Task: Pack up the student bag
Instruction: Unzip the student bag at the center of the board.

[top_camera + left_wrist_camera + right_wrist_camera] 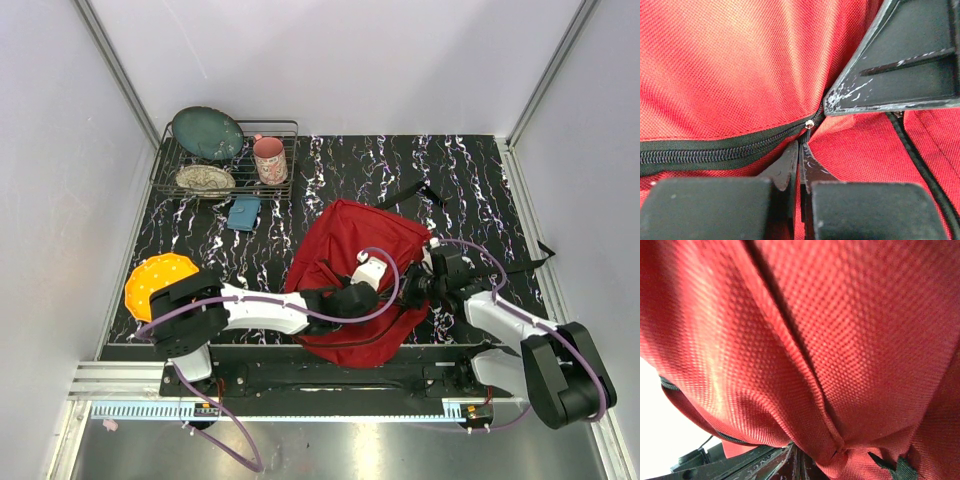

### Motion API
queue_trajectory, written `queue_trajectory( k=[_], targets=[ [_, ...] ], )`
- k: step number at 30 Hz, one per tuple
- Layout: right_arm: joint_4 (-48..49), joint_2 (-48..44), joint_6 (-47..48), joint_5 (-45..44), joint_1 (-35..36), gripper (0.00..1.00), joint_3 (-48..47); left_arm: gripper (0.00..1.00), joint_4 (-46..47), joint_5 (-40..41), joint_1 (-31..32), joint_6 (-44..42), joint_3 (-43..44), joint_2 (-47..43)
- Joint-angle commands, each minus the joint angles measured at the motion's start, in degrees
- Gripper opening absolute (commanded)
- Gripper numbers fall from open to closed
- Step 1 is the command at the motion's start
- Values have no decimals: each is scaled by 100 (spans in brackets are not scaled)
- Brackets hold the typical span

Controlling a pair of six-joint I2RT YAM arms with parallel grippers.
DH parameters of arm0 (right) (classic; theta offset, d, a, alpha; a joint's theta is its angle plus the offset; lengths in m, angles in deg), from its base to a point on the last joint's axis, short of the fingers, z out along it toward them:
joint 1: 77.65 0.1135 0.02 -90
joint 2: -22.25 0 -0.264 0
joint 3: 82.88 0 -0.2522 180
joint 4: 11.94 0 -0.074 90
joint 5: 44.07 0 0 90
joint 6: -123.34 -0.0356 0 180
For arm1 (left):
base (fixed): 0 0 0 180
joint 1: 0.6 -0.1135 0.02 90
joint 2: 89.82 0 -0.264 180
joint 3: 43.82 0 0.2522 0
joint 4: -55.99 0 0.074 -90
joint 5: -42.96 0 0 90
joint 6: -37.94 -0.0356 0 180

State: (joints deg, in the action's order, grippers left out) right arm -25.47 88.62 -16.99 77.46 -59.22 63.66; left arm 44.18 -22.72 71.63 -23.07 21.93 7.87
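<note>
Right now both sets of my fingers are fully closed, each with a job on the bag (345, 235), which lies slumped at the near middle of the bench (470, 180), between my two arms. My left fingers (800, 150) are pressed flat together on the thin dark zip pull (806, 134), which hangs from the small silver-tipped slider just above them. I hold it there, I judge, because the pull is the only handle that will run the zip (715, 152). My right fingers (418, 290) are shut on a fold of the bag's cloth at its right side. In the right wrist view the fabric gathers into a tight pucker where they bite. That pinch looks meant to anchor the bag and keep the cloth taut, so the slider travels along the teeth and doesn't drag the whole soft bag across the bench. A scuffed black wedge (900, 65) sits with its tip just beside the slider. I take it for part of my right fingers, but I can't be sure. The bag is coarse red weave, creased and sagging, with nothing stiff giving it shape. To the left of the slider the black zip teeth are meshed shut. A black cord (920, 165) runs down the cloth on the right, and from above I see no lining.
</note>
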Motion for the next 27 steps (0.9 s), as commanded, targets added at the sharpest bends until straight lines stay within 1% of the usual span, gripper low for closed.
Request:
queue_trajectory(
  k=[1,3,4,5,7,8,10,11,12,14,16,19,20,21,22,27],
  targets=[
    [126,-395,-109,-375,20,0,37,0,-732,459,-60,-43,-206,-153],
    [57,-467,-126,-480,20,0,28,0,-723,495,-60,-43,-215,-250],
    [4,-441,-109,-542,20,5,-15,0,-697,495,-60,-52,-233,-268],
    [-240,-406,-74,-673,20,19,-33,0,-688,504,-60,-52,-250,-338],
    [-217,-196,22,-640,20,24,-34,0,-618,504,-68,-78,-250,-408],
    [-164,-99,23,-578,28,30,-25,0,-591,495,-68,-104,-259,-496],
    [-76,138,40,-464,20,34,28,0,-469,443,-68,-200,-268,-593],
    [177,200,23,-359,11,36,45,0,-451,425,-77,-227,-268,-680],
    [223,236,23,-323,20,41,54,0,-451,364,-86,-262,-251,-707],
    [276,298,32,-253,20,43,72,0,-451,267,-138,-306,-189,-760],
    [276,272,40,-235,20,43,81,3,-416,118,-174,-342,-171,-769],
    [293,236,40,-226,20,44,90,20,-328,-93,-209,-386,-163,-716],
    [293,227,40,-226,20,44,90,18,-310,-137,-209,-394,-145,-690],
    [293,227,40,-226,20,44,98,13,-292,-207,-209,-403,-136,-681],
    [293,227,40,-226,20,44,98,0,-301,-182,-218,-360,-119,-672],
    [215,245,84,-252,28,44,125,0,-380,11,-279,-263,-110,-690]
  ],
)
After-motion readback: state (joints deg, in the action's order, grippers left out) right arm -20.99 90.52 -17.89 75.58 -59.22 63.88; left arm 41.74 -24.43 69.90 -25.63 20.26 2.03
